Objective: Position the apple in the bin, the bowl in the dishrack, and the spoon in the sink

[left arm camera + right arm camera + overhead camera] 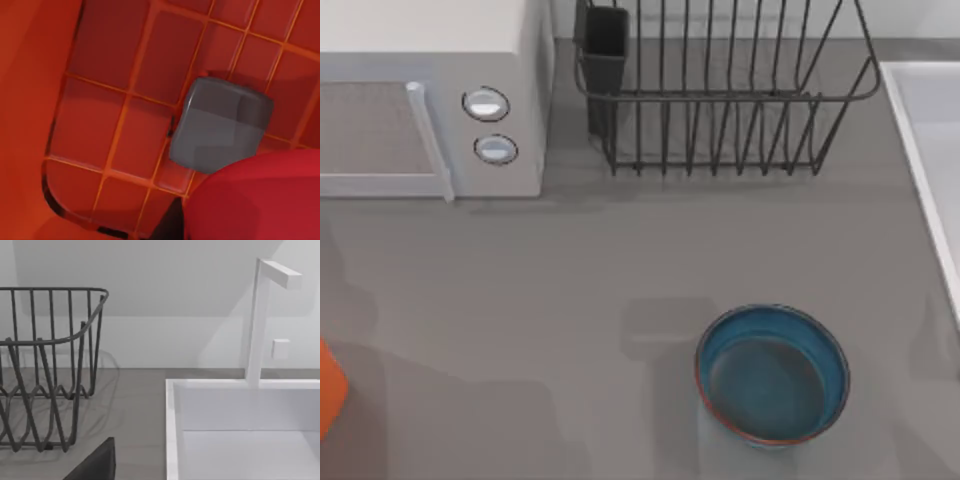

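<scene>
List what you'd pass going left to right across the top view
orange bin → white microwave → dishrack and, nearer the camera, the bowl → sink

- Your left gripper (220, 125) is down inside the bin (115, 100). In the left wrist view it appears as a dark wedge at the bottom edge, over the bin's gridded floor.
- That dark wedge sits just beside the apple (260, 200), and their outlines meet. You cannot tell from here whether it has a grip on the apple.
- The left wrist points steeply down at the bin's floor, near one of the bin's rounded corners.
- Your right gripper (95, 465) appears as a dark wedge at the edge of the right wrist view, low and just outside the sink (172, 440).
- The right wrist is held about level, facing the back wall.
</scene>
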